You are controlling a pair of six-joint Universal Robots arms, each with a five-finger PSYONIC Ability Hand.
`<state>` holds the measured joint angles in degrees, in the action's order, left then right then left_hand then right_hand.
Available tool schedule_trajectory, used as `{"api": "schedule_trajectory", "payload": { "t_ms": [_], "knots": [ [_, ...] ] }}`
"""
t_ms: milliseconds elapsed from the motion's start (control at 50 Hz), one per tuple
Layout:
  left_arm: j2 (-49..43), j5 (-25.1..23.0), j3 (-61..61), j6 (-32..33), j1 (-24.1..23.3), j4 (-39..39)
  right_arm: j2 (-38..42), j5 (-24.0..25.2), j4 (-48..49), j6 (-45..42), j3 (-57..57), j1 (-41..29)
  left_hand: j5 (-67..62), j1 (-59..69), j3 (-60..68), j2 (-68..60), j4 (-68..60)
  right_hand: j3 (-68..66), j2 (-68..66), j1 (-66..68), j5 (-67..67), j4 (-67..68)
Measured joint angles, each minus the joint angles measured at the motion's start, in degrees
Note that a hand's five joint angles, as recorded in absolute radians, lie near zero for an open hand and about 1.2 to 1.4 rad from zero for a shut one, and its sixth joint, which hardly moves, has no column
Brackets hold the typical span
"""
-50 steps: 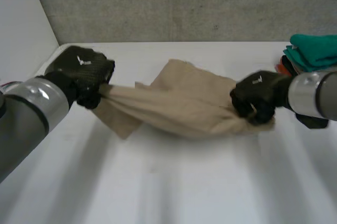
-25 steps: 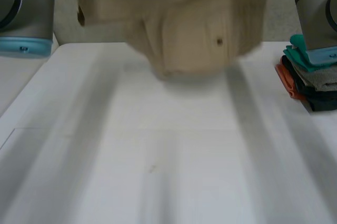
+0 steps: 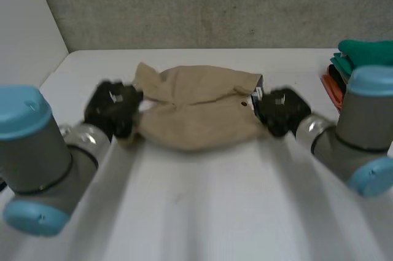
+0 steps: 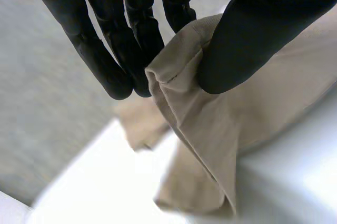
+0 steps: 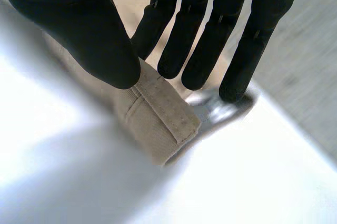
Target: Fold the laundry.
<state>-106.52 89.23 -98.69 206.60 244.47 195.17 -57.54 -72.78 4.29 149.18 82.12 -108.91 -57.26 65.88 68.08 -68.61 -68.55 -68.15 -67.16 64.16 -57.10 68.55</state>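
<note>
On the white table, the black left hand and right hand pinch opposite ends of the beige fabric garment, probably to stretch it flat.

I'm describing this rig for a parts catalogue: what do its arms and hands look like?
The left arm and right arm are thick grey cylinders with round light-blue caps at the joints and silvery wrists. The left hand and right hand are black, with rounded fingertips and a small pale mark on each back.
</note>
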Motion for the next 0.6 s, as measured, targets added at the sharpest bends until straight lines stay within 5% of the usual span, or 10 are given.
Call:
{"api": "schedule_trajectory", "payload": {
  "t_ms": [100,120,160,360,600],
  "knots": [
    [-0.95,-0.5,-2.14,1.49,-0.49,-0.9,0.1,-0.1,-1.66,-2.92,3.23,0.55,0.0,0.0,0.0,0.0,0.0,18.4,18.23,-15.49,16.78,-17.22],
    [-0.71,-0.55,-2.24,1.94,-0.75,-1.47,-0.38,-0.26,-2.69,-3.77,4.2,0.67,0.0,0.0,0.0,0.0,0.0,36.13,36.0,-31.33,35.59,-36.22],
    [0.32,-0.54,-1.73,2.22,-1.02,-2.21,-3.01,-0.86,-5.54,-4.26,5.36,0.49,0.0,0.0,0.0,0.0,0.0,42.29,41.79,-36.96,42.93,-43.18],
    [2.96,-0.33,0.64,2.21,-1.71,-4.34,-9.85,-2.45,-8.5,1.11,4.65,-0.87,0.0,0.0,0.0,0.0,0.0,42.45,41.86,-38.63,43.79,-43.97],
    [3.63,0.49,3.35,1.8,-0.46,-4.97,0.05,-4.68,-1.9,-0.85,-2.24,-2.8,0.0,0.0,0.0,0.0,0.0,42.43,41.84,-38.6,42.8,-43.83]
  ]
}}
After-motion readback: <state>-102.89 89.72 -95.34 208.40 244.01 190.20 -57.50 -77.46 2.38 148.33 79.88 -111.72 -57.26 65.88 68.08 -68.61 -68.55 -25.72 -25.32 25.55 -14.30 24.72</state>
